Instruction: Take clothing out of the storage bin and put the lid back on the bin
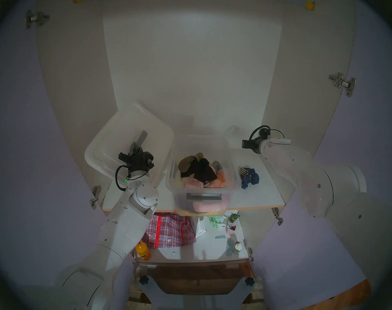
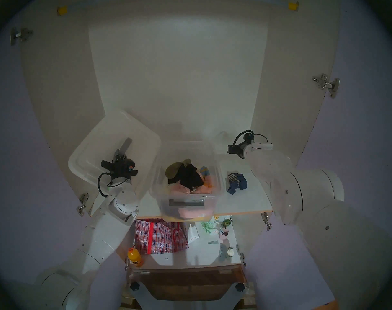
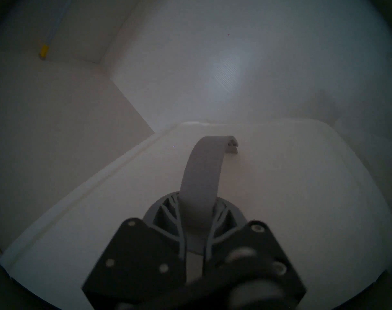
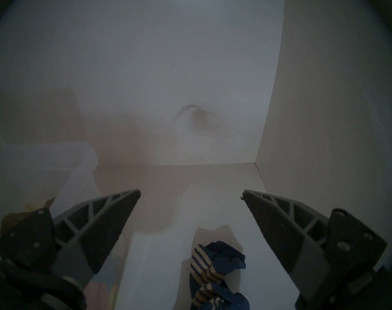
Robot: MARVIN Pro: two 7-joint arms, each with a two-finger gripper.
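The left tool [image 3: 194,215] pinches the grey strap [image 3: 201,179] of the lid [image 1: 114,141], holding it tilted to the left of the open bin [image 1: 233,159] on the shelf [image 1: 268,191]. The right tool [image 4: 190,193] hangs spread and empty above the navy striped clothing [image 1: 248,176], which lies on the shelf just right of the bin.

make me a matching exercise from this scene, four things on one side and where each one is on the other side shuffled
Things:
1. lid
2. navy striped bundle
3. black garment
4. red plaid bag

Places:
A. inside the storage bin
B. held up by the left gripper, left of the bin
C. on the lower shelf
D. on the shelf to the right of the bin

Pairs: 1-B, 2-D, 3-A, 4-C
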